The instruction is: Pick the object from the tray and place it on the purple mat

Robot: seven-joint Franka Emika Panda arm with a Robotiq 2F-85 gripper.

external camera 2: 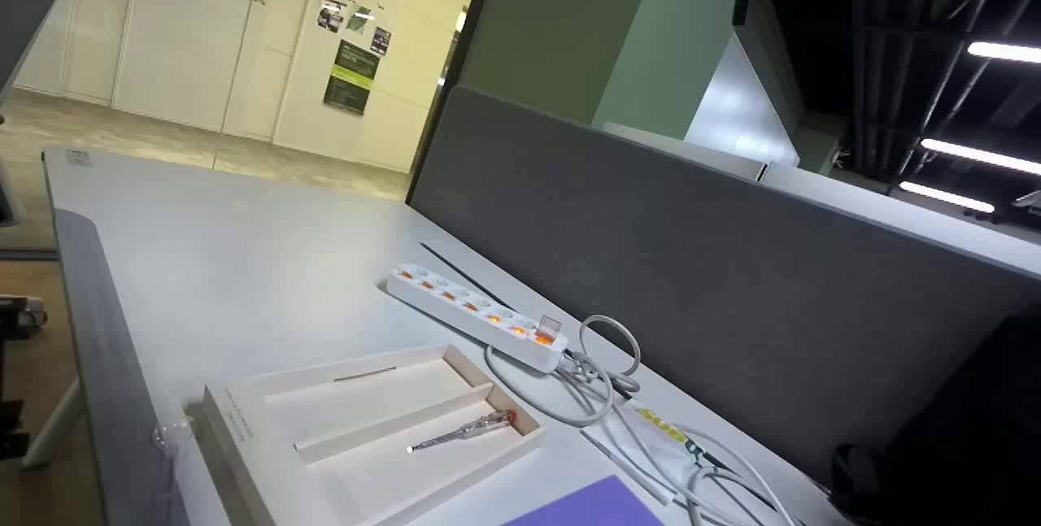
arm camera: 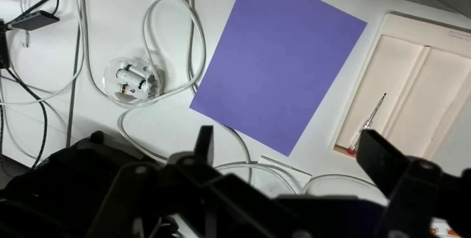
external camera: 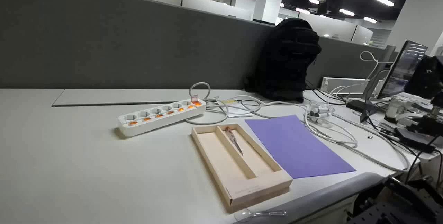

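Black two-fingered gripper (arm camera: 287, 137): was spread wide, nothing gripped. Slim, clear-handled screwdriver (external camera: 234, 140): was seen, in an exterior view, at the far end, right compartment, of a shallow pale-wood tray (external camera: 266, 182). Flat lavender-purple mat (external camera: 301, 149): was laid at right. Pick and placement were both judged outstanding.

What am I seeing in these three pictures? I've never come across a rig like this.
The dark fingers belong to a robot arm. The wrist view comes from a camera on that arm's wrist; both exterior views look on from outside the robot. On the white desk lie a pale wooden tray, a purple mat beside it and a white power strip; a black backpack stands by the grey partition. In the tray's compartment nearer the mat lies a slim, screwdriver-like tool. The fingers stand wide apart and hold nothing.
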